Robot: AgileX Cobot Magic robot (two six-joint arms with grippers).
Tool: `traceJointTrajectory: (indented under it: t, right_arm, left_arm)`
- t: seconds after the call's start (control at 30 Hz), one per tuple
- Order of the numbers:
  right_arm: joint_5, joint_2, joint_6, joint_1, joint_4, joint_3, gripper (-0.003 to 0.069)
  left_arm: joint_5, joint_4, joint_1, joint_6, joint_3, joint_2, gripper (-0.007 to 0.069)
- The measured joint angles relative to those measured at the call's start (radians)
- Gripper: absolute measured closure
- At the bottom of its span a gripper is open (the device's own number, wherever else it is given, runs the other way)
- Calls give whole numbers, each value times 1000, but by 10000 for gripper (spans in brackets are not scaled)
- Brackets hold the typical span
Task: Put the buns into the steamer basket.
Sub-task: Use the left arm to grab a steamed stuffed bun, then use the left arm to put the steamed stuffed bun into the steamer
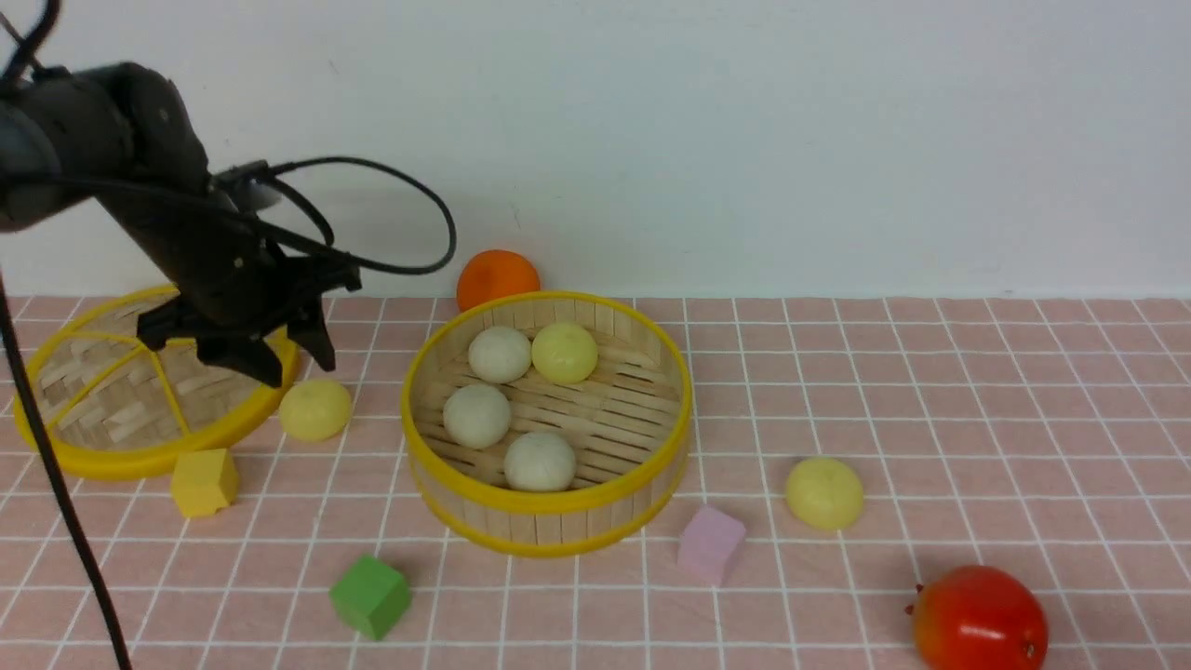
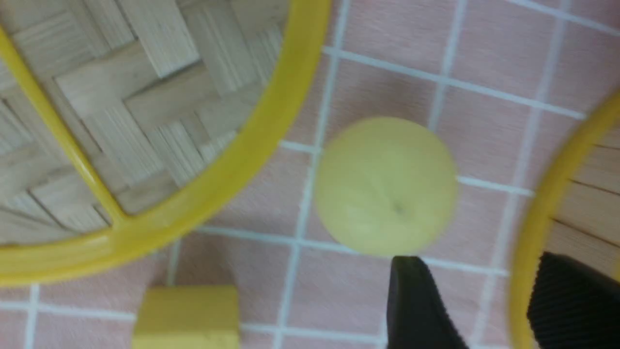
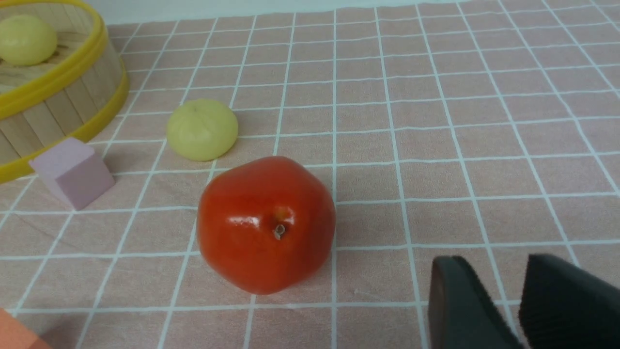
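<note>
The steamer basket (image 1: 549, 507) stands mid-table and holds three off-white buns (image 1: 476, 415) and one pale yellow bun (image 1: 564, 352). Another pale yellow bun (image 1: 315, 408) lies left of the basket, beside the lid. My left gripper (image 1: 298, 368) hovers open and empty just above and behind it. In the left wrist view that bun (image 2: 386, 186) lies just beyond my open left gripper (image 2: 477, 261), with the basket rim (image 2: 533, 232) close by. A third pale yellow bun (image 1: 823, 492) lies right of the basket, also in the right wrist view (image 3: 202, 129). My right gripper (image 3: 496, 261) is narrowly open and empty.
The flat woven lid (image 1: 112, 456) lies at the far left. A yellow cube (image 1: 205, 481), a green cube (image 1: 370, 596) and a pink cube (image 1: 711, 544) lie near the basket. An orange fruit (image 1: 498, 277) sits behind it. A red tomato-like fruit (image 1: 980, 619) sits front right.
</note>
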Motion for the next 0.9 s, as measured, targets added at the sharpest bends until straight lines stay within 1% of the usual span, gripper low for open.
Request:
traceJointTrajectory:
  t: [0.17, 0.27, 0.4, 0.47, 0.57, 0.6, 0.63, 0.67, 0.7, 0.83, 0.9]
  right_arm:
    - [0, 0, 0, 0, 0, 0, 419]
    - [0, 0, 0, 0, 0, 0, 419]
    - [0, 0, 0, 0, 0, 0, 419]
    - [0, 0, 0, 0, 0, 0, 419]
    - [0, 0, 0, 0, 0, 0, 419]
    - [0, 0, 0, 0, 0, 0, 419]
    - [0, 0, 0, 0, 0, 0, 419]
    - [0, 0, 0, 0, 0, 0, 419]
    - [0, 0, 0, 0, 0, 0, 419]
    - [0, 0, 0, 0, 0, 0, 419]
    - [0, 0, 0, 0, 0, 0, 419]
  left_arm:
    - [-65, 28, 0, -1, 2, 40, 294]
    - [-103, 27, 0, -1, 2, 59, 300]
    - [-112, 25, 0, -1, 2, 75, 308]
    - [-112, 25, 0, -1, 2, 77, 325]
    - [-110, 25, 0, -1, 2, 77, 430]
    - [-108, 23, 0, -1, 2, 77, 447]
    - [-98, 23, 0, -2, 2, 77, 527]
    - [-97, 23, 0, -2, 2, 77, 538]
    - [-85, 21, 0, -2, 2, 71, 611]
    - [-21, 13, -1, -2, -23, 43, 612]
    - [42, -10, -9, 7, -68, -1, 612]
